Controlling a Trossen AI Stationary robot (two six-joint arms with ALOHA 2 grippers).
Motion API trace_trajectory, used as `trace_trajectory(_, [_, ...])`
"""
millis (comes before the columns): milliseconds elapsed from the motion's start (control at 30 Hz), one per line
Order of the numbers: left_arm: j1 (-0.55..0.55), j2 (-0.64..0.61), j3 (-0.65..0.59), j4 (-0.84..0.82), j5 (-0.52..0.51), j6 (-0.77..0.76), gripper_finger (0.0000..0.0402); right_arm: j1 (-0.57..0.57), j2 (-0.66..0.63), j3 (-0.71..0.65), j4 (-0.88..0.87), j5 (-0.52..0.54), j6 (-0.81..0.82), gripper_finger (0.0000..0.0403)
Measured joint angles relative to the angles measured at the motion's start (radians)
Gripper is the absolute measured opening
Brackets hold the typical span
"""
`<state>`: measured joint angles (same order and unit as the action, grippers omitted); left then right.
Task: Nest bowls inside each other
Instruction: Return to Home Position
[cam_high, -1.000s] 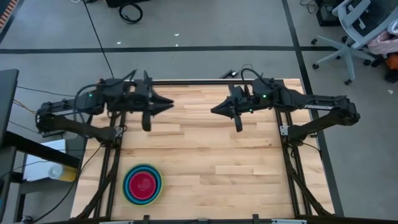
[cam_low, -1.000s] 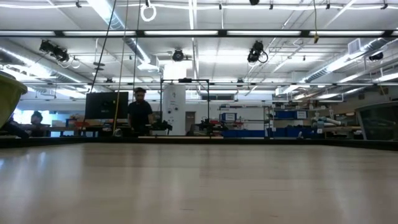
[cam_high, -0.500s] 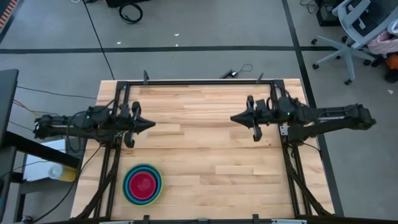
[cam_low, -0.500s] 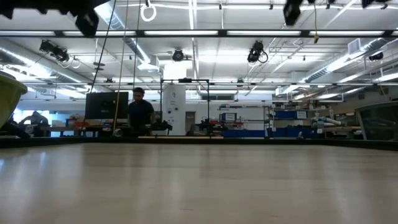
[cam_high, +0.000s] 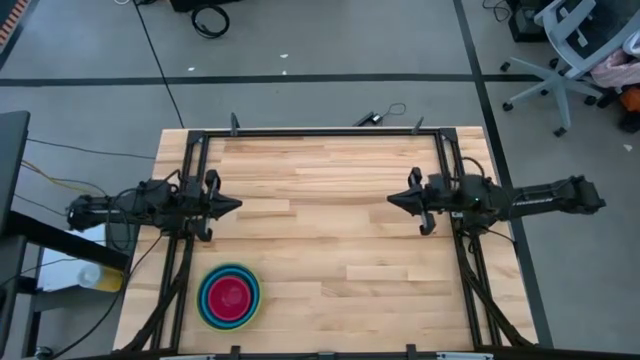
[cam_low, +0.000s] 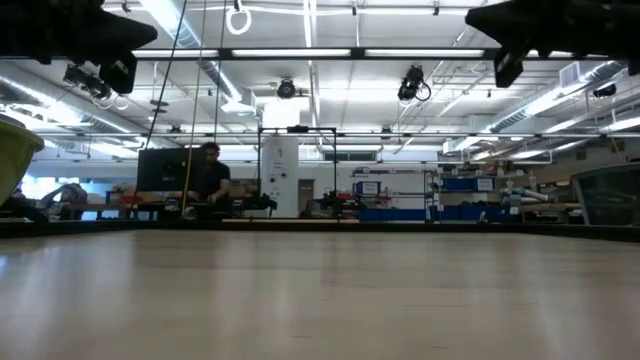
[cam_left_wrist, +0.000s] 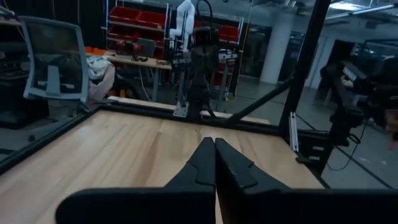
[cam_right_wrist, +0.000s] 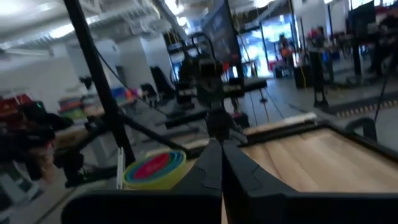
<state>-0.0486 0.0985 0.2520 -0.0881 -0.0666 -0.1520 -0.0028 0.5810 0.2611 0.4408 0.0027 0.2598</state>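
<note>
The bowls (cam_high: 229, 296) stand as one nested stack on the table's near left: the red-pink one in the middle, with green, blue and lime green rims around it. They also show in the right wrist view (cam_right_wrist: 155, 168), and the lime green rim (cam_low: 15, 150) shows in the low view. My left gripper (cam_high: 236, 205) is shut and level by the table's left edge, clear above the wood, far side of the bowls. My right gripper (cam_high: 392, 199) is shut and level near the right edge. In the wrist views, each gripper's fingers meet with nothing between them: left gripper (cam_left_wrist: 214, 142), right gripper (cam_right_wrist: 221, 144).
Bare wooden tabletop (cam_high: 330, 250) lies between the two grippers. A black frame rail (cam_high: 320, 132) runs along the far edge. An office chair (cam_high: 575, 50) stands on the floor beyond the far right corner. A person (cam_low: 208, 180) is in the room behind the table.
Both arms have drawn back and sunk: my left gripper toward the table's left edge, my right gripper toward the right edge, both now lower and level. The bowls have not moved.
</note>
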Motion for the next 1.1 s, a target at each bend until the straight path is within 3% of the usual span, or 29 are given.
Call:
trace_trajectory(267, [0.000,-0.074,-0.001,-0.071,-0.020,0.007,0.0000,-0.012,-0.203,-0.107,-0.009,-0.003,0.001,0.0001])
trace_trajectory(633, [0.000,-0.095,-0.048,-0.068,-0.041,0.012,0.0000,-0.014,-0.384,-0.120,-0.329,-0.026,0.026,0.0001])
trace_trajectory(800, [0.000,-0.094,-0.137,0.079,-0.042,-0.015,0.0000,-0.014,-0.417,-0.162,-0.295,-0.025,0.059,0.0001])
trace_trajectory(1100, [0.000,-0.095,-0.206,0.150,-0.043,-0.014,0.0000,-0.014,-0.421,-0.255,-0.210,-0.030,0.111,0.0001])
